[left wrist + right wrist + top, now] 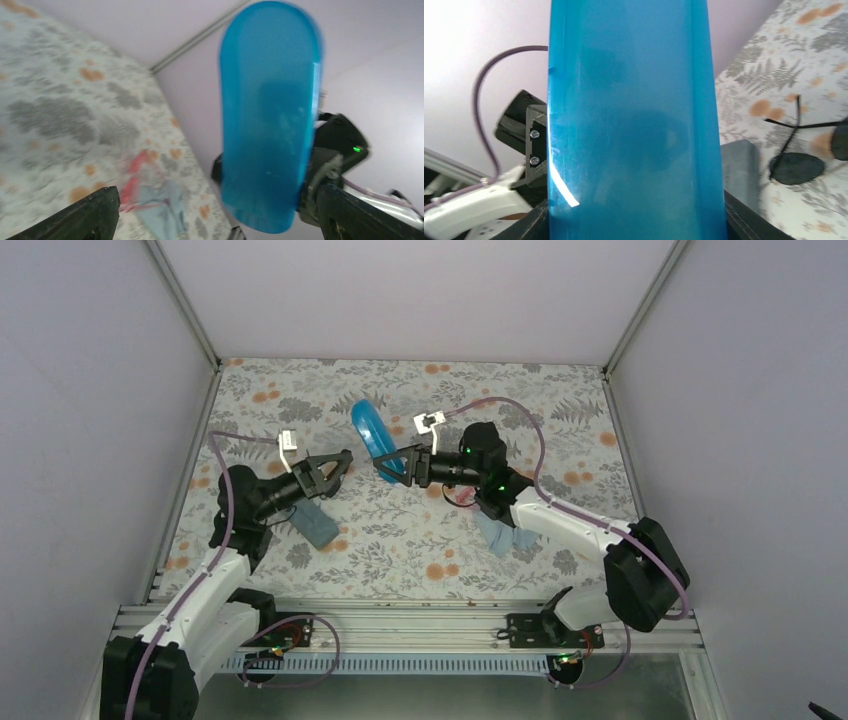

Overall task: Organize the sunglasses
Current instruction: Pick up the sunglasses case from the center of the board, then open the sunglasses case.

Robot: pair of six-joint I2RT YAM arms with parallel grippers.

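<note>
The blue case (634, 125) shows in both wrist views, clamped by the right gripper (392, 466); the left gripper (340, 468) gapes. Right wrist alone shows black sunglasses (796, 167); left wrist alone, the pink pair (131, 180).

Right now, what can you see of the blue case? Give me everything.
The blue case is oblong with rounded ends, in glossy, translucent-looking blue plastic. A darker patch sits mid-body; contents cannot be told. It is held above the floral table, standing on end, clamped at its lower end by the right pincer. The open left pincer is near but apart.
</note>
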